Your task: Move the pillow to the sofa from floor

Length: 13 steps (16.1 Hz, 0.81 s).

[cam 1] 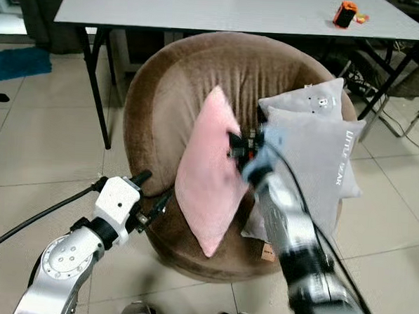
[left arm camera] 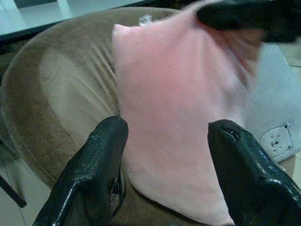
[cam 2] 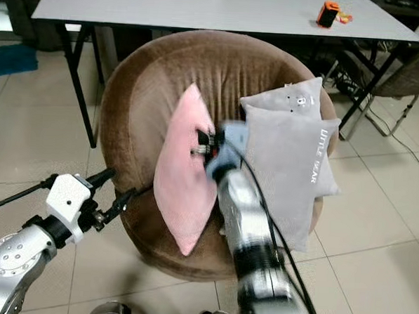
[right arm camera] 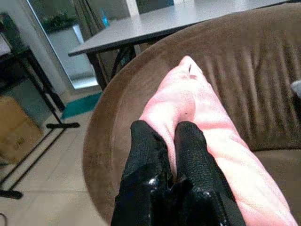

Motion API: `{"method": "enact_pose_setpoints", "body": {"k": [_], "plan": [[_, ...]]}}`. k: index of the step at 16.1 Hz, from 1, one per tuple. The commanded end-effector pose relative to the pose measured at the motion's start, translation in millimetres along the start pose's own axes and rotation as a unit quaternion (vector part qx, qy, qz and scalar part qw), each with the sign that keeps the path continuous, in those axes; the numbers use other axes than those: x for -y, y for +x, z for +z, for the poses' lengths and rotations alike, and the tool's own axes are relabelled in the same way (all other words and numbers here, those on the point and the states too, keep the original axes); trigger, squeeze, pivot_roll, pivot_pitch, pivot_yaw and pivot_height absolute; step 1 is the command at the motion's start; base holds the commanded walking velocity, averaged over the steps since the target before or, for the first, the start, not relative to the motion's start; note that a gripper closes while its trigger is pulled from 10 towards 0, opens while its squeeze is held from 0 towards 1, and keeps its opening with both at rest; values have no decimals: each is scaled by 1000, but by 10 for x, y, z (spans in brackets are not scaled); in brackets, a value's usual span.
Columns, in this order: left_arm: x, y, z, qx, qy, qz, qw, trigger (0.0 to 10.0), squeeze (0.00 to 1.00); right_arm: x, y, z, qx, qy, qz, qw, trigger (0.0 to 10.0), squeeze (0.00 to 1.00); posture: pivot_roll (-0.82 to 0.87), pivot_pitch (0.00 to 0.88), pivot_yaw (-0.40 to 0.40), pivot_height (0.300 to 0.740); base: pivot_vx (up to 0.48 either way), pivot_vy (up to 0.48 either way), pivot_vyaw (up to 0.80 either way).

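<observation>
A large grey table (cam 1: pixel 203 9) is seen at the back of a tiled room, with a small orange object (cam 1: pixel 345 13) on its far right. In front of it a round brown sofa (cam 1: pixel 163 98) is placed, its curved back facing the table. Two grey cushions (cam 1: pixel 322 156) are propped on the right of the seat. The pink pillow (cam 1: pixel 208 178) is held upright on edge over the seat, its lower corner at the front rim, so it is already on the sofa rather than the floor.

The pillow is pinched along its right edge by the right gripper (right arm camera: pixel 167 150), the two black fingers closed tight on a fold of fabric; this grip is likely what keeps it standing. The arm is blurred in the head views, so its exact pose is uncertain.

The left gripper (left arm camera: pixel 167 155) is held spread wide just beside the pillow's lower left, gripping nothing, probably placed to steady it.
</observation>
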<state>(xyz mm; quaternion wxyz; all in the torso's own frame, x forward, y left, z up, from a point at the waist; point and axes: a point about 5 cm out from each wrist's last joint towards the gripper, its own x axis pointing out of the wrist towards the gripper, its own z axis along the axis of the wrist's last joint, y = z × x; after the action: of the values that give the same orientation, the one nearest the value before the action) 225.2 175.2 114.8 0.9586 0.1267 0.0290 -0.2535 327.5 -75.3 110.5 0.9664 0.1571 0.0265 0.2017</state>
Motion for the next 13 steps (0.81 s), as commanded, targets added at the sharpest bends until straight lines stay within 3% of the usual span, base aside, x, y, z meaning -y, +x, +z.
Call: {"method": "enact_pose_setpoints", "body": {"k": [1, 4, 13], "plan": [[17, -11, 53, 13, 0, -3, 1000, 10000, 0, -75, -20, 160, 32, -1, 21, 999, 10000, 0, 77, 73, -51, 740, 300, 0, 0], [49, 27, 78, 17, -4, -21, 1000, 10000, 0, -117, -169, 114, 27, 20, 7, 999, 10000, 0, 76, 65, -19, 740, 339, 0, 0], [1, 84, 115, 13, 2, -47, 999, 10000, 0, -201, -164, 195, 24, 11, -7, 1000, 10000, 0, 84, 67, 15, 740, 370, 0, -60]]}}
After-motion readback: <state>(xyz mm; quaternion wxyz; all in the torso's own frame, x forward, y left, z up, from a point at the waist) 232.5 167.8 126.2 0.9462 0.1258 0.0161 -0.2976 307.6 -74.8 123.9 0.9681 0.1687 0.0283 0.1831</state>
